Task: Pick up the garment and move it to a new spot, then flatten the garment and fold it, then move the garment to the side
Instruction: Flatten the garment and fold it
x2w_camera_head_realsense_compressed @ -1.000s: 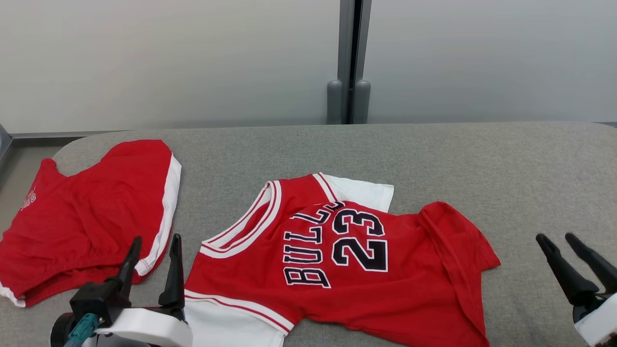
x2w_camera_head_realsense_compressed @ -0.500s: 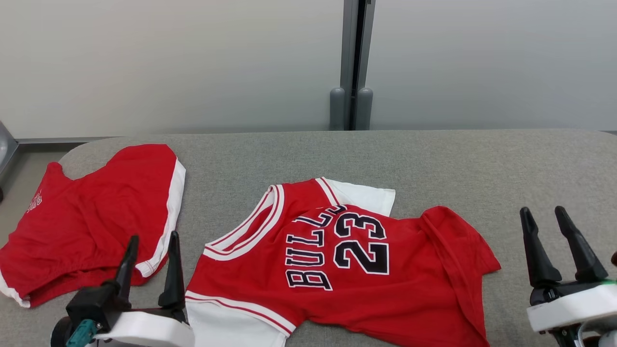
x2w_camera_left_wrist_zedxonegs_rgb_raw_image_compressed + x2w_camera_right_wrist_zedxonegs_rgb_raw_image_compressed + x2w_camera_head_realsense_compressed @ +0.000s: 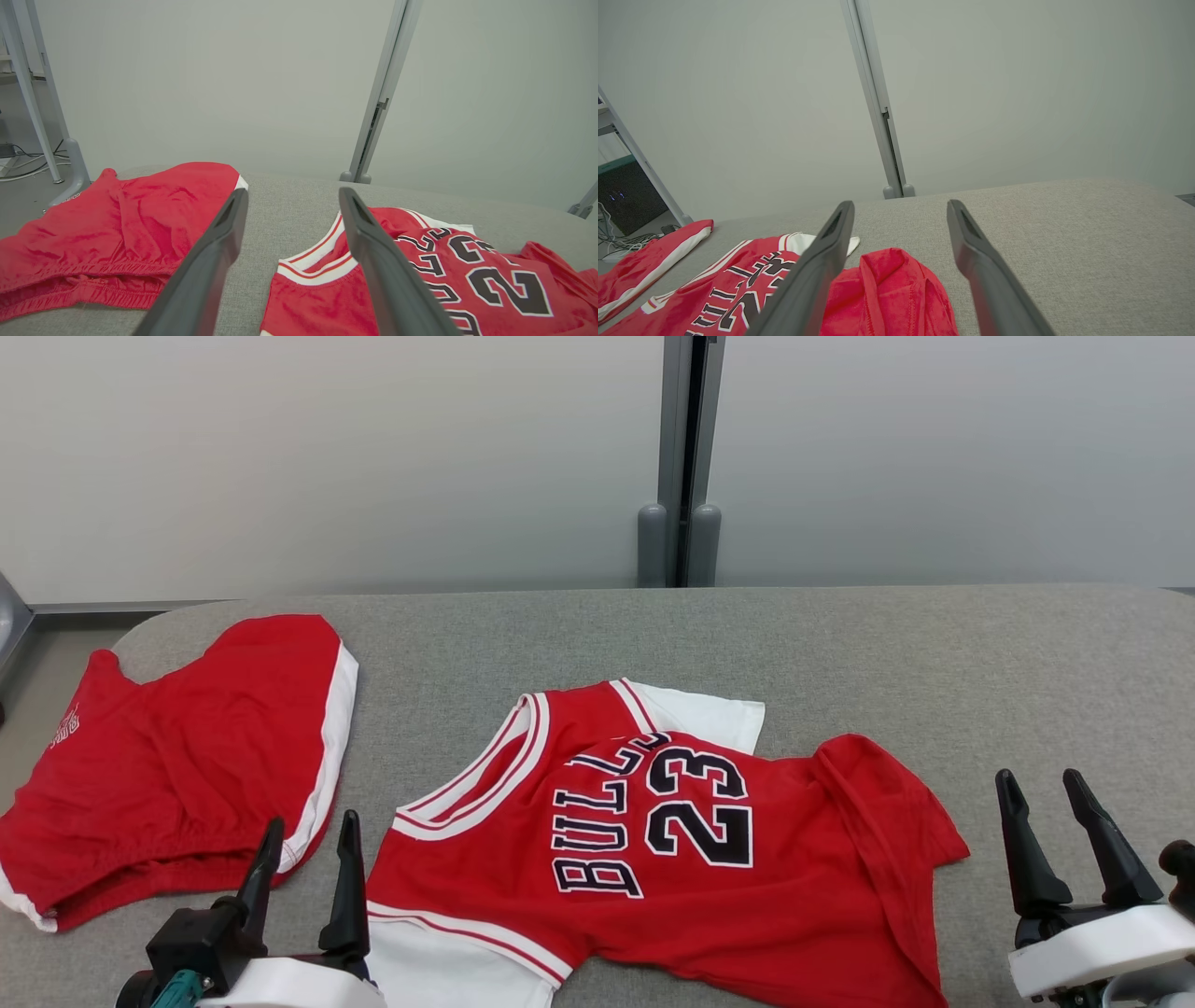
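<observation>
A red jersey with white trim and "BULLS 23" in black lies crumpled on the grey padded table, its right part folded over. It also shows in the left wrist view and the right wrist view. My left gripper stands open at the near edge, just left of the jersey's collar and above the cloth. My right gripper is open too, to the right of the jersey's folded end. Neither gripper holds anything.
Red shorts with a white side stripe lie bunched at the table's left end. A grey wall with a vertical post stands behind the table. Bare grey surface stretches behind and to the right of the jersey.
My right gripper has come in leftward and turned more upright. My left gripper has dropped slightly toward the near edge. The clothes lie as before.
</observation>
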